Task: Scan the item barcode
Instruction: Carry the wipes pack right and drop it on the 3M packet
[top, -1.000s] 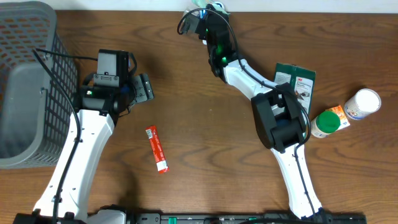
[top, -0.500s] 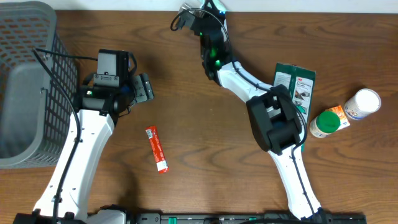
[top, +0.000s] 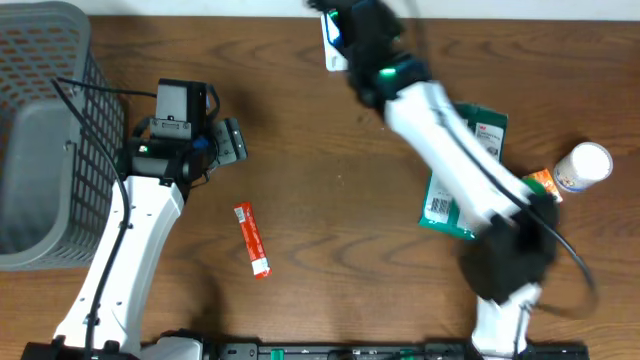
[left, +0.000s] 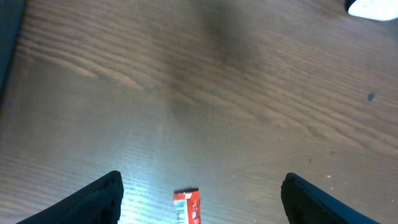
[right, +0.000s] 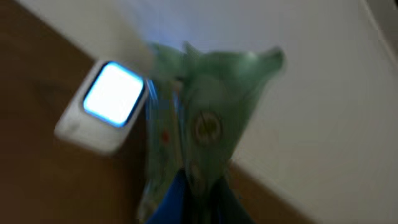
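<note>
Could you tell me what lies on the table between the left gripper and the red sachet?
Nothing does. Only bare wooden table separates the open left gripper from the red sachet, as the overhead view shows.

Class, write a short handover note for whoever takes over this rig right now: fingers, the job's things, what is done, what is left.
Left gripper: fingers open, empty, above the table near the red sachet.
Right gripper: fingers shut on a green packet, held up beside the lit scanner at the table's far edge.
Done: packet in hand and at the scanner.
Left: set the packet down. The blurred views do not show whether the barcode has registered.
</note>
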